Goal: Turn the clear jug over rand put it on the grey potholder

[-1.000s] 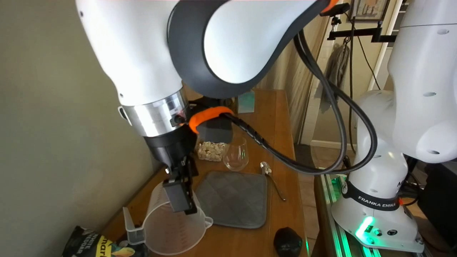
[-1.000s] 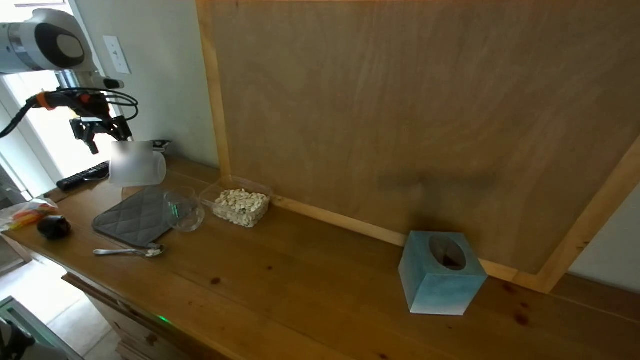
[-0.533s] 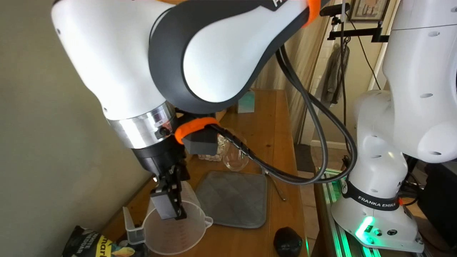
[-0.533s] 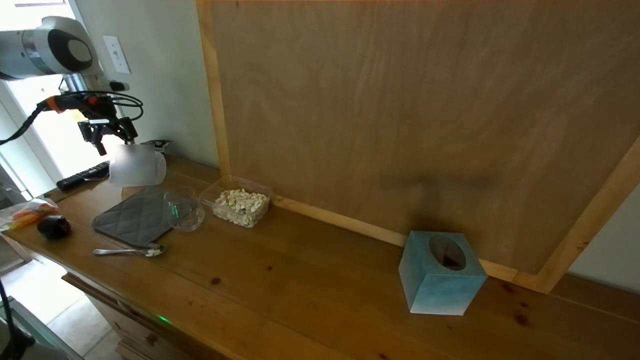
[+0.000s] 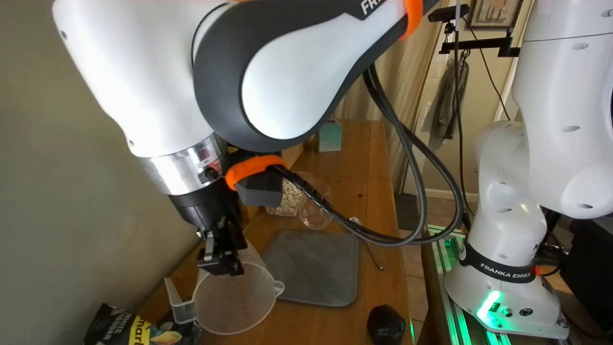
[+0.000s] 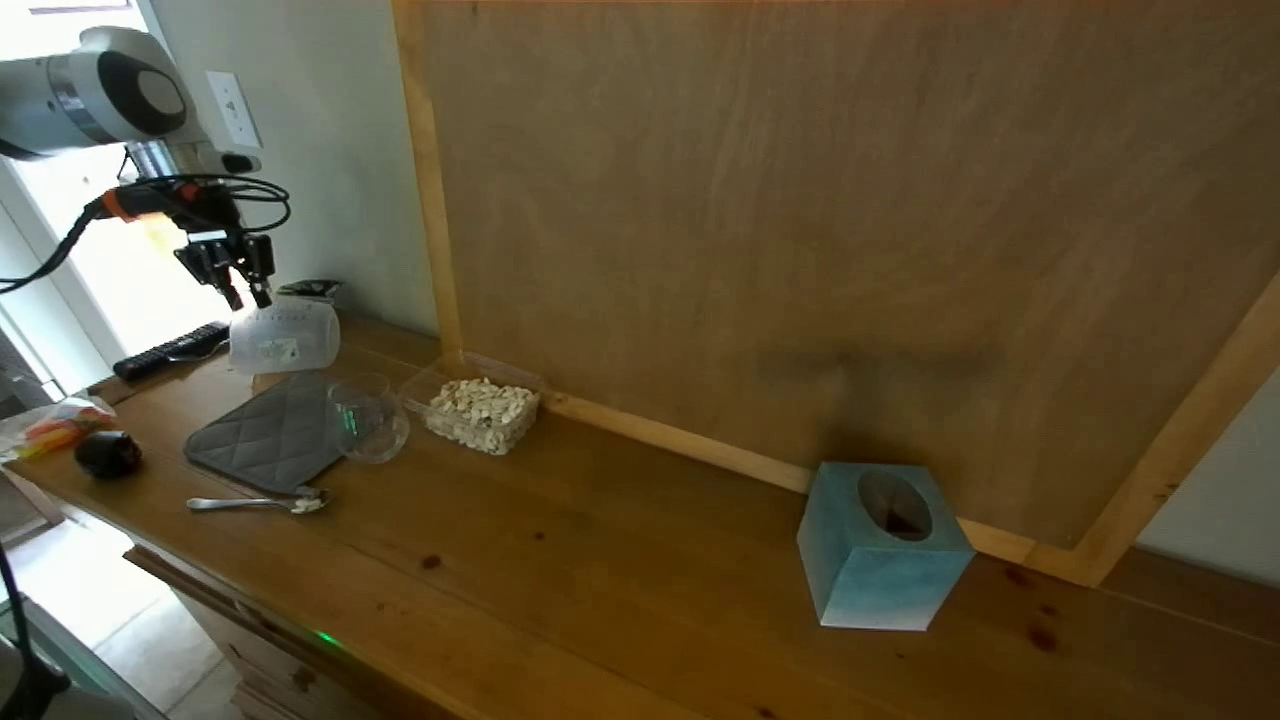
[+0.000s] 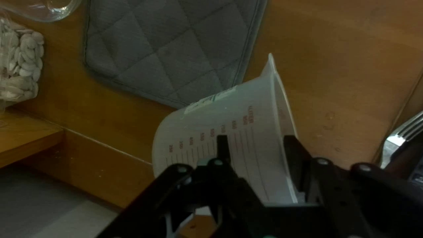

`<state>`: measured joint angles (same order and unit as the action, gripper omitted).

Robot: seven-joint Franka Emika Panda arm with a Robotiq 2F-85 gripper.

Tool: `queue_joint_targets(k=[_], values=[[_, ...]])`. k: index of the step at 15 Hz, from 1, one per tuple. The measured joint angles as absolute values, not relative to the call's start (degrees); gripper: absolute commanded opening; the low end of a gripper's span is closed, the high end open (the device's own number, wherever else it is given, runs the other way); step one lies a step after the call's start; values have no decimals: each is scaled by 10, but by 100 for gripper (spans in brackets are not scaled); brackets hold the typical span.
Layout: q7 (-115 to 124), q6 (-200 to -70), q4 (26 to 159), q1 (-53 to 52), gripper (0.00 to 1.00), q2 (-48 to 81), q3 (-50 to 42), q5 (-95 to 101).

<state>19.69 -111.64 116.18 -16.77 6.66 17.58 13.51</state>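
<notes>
The clear jug [image 5: 234, 306], frosted with a measuring scale, lies on its side on the wooden counter beside the wall. Its mouth faces away from the tissue box, and its handle points wallward. The grey potholder [image 6: 270, 435], quilted and flat, lies bare right beside it. Just over the jug's upper side hangs my gripper [image 6: 250, 299], pointing down. In the wrist view the jaws stand part way apart, one fingertip [image 7: 222, 145] over the scale marks and the other near the rim. Whether they touch the jug [image 7: 238, 109] cannot be told.
A clear glass [image 6: 370, 430] stands at the potholder's corner, near a box of pale seeds [image 6: 482, 405]. A spoon [image 6: 255, 503] lies along the front side. Beyond the jug's mouth are a snack bag [image 5: 139, 330] and a fork [image 7: 396, 140]. A black object [image 5: 387, 325] sits near the edge.
My gripper has moved towards the wall and over the jug, and its fingers have come closer together. The jug has shifted slightly towards the seed box in the last half second.
</notes>
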Motion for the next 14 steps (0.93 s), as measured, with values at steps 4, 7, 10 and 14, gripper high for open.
queue_joint_targets(k=[4,7,10,14], values=[[218,-1100,1141,-171,3,72,172,161],[232,-1092,1122,-171,0,72,167,173],[254,-1094,1111,-171,1,73,162,173],[295,-1094,1098,-171,1,73,149,171]])
